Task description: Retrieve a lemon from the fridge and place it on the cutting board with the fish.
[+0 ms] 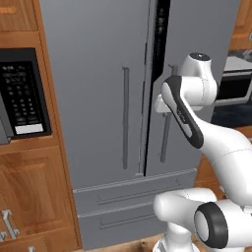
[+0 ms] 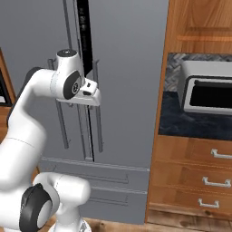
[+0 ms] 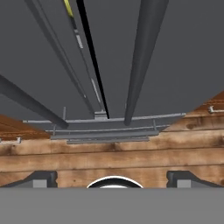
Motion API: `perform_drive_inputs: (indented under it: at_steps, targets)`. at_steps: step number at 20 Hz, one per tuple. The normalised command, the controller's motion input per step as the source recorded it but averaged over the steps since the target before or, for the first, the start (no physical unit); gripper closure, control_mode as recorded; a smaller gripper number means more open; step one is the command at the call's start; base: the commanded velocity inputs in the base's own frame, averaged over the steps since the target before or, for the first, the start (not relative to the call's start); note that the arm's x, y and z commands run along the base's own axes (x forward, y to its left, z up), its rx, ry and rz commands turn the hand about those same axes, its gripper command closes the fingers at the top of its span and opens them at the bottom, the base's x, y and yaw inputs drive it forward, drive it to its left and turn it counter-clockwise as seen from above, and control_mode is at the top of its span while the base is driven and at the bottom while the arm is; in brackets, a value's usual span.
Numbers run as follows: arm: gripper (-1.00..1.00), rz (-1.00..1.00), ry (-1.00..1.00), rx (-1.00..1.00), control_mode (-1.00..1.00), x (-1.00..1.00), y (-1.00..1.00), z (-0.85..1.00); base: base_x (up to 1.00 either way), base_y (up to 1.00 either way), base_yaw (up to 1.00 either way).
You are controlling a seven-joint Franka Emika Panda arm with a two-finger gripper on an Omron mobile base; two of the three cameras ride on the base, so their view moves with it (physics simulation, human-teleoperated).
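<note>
The tall grey fridge (image 1: pixel 93 74) (image 2: pixel 127 68) (image 3: pixel 113 57) fills the space in front of me. Its left door stands ajar by a narrow dark gap (image 1: pixel 161 29) (image 2: pixel 84 27). My gripper (image 3: pixel 113 179) points down toward the floor with its fingertips (image 3: pixel 41 178) wide apart, open and holding nothing. The hand (image 1: pixel 162 105) (image 2: pixel 89 92) hovers close in front of the right door's bar handle (image 1: pixel 166 142) (image 2: pixel 97 118) (image 3: pixel 142 57). A thin yellow streak (image 3: pixel 68 8) shows in the gap; I cannot tell what it is. The lemon is hidden, and the cutting board and fish are out of view.
A black-panelled microwave (image 1: pixel 22 93) sits in wooden cabinets left of the fridge. To the right, a toaster oven (image 2: pixel 208 86) stands on a dark counter above wooden drawers (image 2: pixel 213 181). Two fridge drawers (image 1: pixel 133 197) lie below the doors, over a wooden floor (image 3: pixel 109 157).
</note>
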Motion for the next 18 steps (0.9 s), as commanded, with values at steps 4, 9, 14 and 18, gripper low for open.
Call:
perform_drive_inputs:
  at_steps: [4, 9, 14, 18]
  targets:
    - [-1.0, 0.0, 0.0, 0.0, 1.0, 0.0, 0.0, 0.0, -0.25, 0.25, 0.0]
    - [-1.0, 0.0, 0.0, 0.0, 1.0, 0.0, 0.0, 0.0, 0.0, 0.24, 0.0]
    - [-1.0, 0.0, 0.0, 0.0, 1.0, 0.0, 0.0, 0.0, 0.0, 0.2, -0.01]
    - [-1.0, 0.0, 0.0, 0.0, 1.0, 0.0, 0.0, 0.0, 0.0, 0.16, 0.0]
